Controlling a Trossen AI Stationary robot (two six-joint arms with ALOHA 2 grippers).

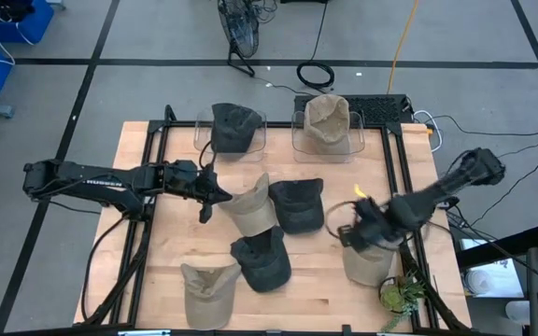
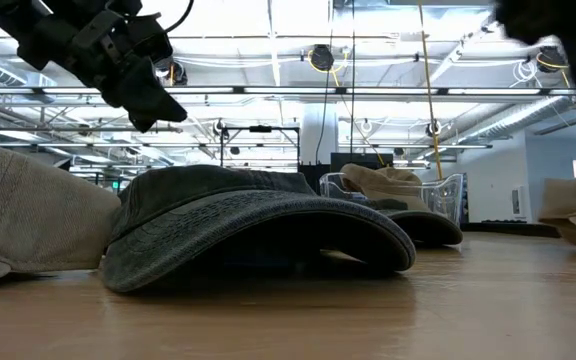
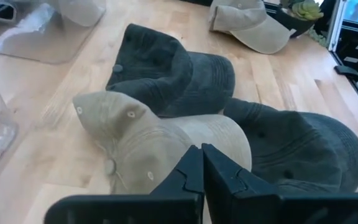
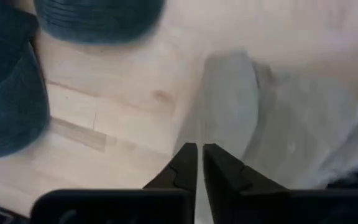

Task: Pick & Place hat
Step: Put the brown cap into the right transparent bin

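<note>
We see the left gripper (image 1: 205,198), fingers pressed together and empty, at centre-left of the high view, with the tan hat (image 1: 250,205) just right, nearer than the right gripper (image 1: 364,222).

The left arm reaches in from the left edge, stretched nearly level toward the middle of the table, its left claw (image 1: 205,198) raised above the surface with the two fingers pressed together. The right arm comes in from the right edge and bends down toward the near right part, where the right claw (image 1: 355,227) is likewise closed.
</note>
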